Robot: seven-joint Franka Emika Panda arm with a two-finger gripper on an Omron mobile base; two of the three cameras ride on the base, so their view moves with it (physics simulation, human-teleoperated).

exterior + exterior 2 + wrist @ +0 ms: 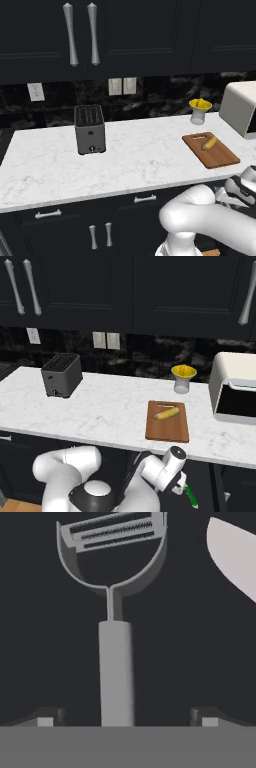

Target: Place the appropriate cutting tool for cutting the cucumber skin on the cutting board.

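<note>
A peeler (116, 662) with a pale straight handle and a Y-shaped blade head lies along the hand view, head at the top. My gripper (127, 719) is open, with one fingertip (45, 719) on each side of the handle and a gap on both sides. In the right base view my gripper (183, 486) hangs below the counter's front edge, and a green handle (190, 496) sticks out past it. The reddish-brown cutting board (170, 431) lies on the counter right of centre. The stubby yellowish-green cucumber (166, 414) rests on the board's far half. From the left base view, the cutting board (216, 157) and the cucumber (209, 143) are at the right.
A dark toaster (90, 129) stands at the left of the white marble counter (125, 160). A yellow-topped white cup (183, 377) sits behind the board and a white microwave (236, 388) at the far right. Dark cabinets hang above. A pale curved shape (235, 557) crosses the hand view's upper right.
</note>
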